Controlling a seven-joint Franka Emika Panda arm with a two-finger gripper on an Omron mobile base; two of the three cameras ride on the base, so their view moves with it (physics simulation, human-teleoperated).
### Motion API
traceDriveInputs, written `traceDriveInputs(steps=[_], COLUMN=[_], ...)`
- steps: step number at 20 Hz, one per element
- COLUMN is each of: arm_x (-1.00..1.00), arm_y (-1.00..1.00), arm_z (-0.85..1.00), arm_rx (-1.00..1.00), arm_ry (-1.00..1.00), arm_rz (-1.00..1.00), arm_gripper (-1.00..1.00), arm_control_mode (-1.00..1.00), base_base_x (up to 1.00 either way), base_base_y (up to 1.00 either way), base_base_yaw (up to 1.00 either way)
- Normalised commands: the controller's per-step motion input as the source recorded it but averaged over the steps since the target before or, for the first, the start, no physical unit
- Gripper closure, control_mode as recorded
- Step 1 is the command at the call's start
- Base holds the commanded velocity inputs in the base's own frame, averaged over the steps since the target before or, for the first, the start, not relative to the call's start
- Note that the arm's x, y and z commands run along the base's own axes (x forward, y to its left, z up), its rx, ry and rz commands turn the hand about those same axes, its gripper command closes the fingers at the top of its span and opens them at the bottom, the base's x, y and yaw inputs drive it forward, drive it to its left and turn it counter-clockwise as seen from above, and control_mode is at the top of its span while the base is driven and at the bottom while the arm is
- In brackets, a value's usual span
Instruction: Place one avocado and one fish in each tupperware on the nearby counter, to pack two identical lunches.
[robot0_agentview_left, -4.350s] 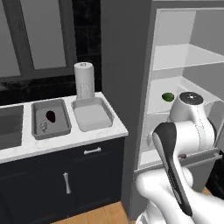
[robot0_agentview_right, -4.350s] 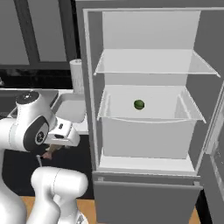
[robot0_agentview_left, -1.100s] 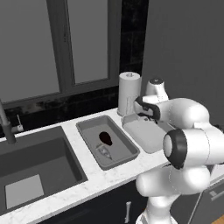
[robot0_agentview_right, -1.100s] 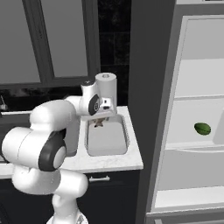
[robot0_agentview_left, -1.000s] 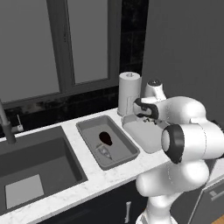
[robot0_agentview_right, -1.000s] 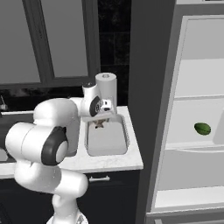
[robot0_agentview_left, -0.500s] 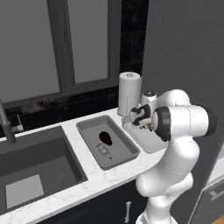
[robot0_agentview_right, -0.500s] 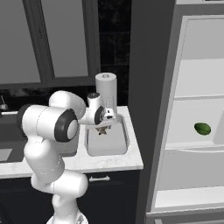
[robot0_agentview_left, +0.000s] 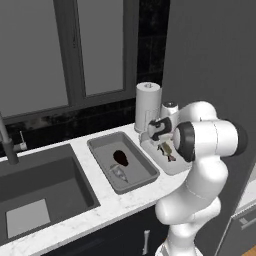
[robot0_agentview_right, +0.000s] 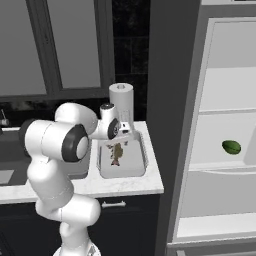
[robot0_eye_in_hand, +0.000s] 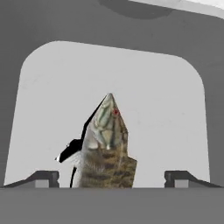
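Gripper (robot0_eye_in_hand: 112, 177) jaws apart, olive fish (robot0_eye_in_hand: 105, 146) between (paper-towel roll (robot0_agentview_left: 147, 105) behind pale tray (robot0_eye_in_hand: 175, 113)).

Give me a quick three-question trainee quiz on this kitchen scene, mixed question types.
1. True or false: the brown fish lies in the pale tray.
2. The grey tray holds: A) a dark avocado and a silver fish, B) nothing, C) a green avocado.
3. Fill in: the green avocado sits in the ____.

Key: 1 true. 2 A. 3 fridge.
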Motion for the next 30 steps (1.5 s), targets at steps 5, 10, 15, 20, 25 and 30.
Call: traceDriveInputs(steps=[5, 10, 15, 20, 25, 30], arm_x=[-0.58, -0.95, -1.00, -1.00, -0.99, -0.95], arm_y=[0.00, 0.21, 0.24, 0.00, 0.05, 0.28], arm_z=[0.75, 0.96, 0.97, 0.48, 0.21, -0.01], arm_rx=[-0.03, 0.00, 0.04, 0.18, 0.24, 0.12], arm_ry=[-0.03, -0.06, -0.04, 0.01, -0.02, -0.06], arm_rz=[0.00, -0.07, -0.20, -0.33, -0.29, -0.14], arm_gripper=[-1.00, -1.00, -1.00, -1.00, -1.00, -1.00], arm_control_mode=[-1.00, -1.00, -1.00, -1.00, -1.00, -1.00], base_base_x=[0.00, 0.00, 0.00, 0.00, 0.00, 0.00], base_base_y=[0.00, 0.00, 0.00, 0.00, 0.00, 0.00], base_base_yaw=[0.00, 0.00, 0.00, 0.00, 0.00, 0.00])
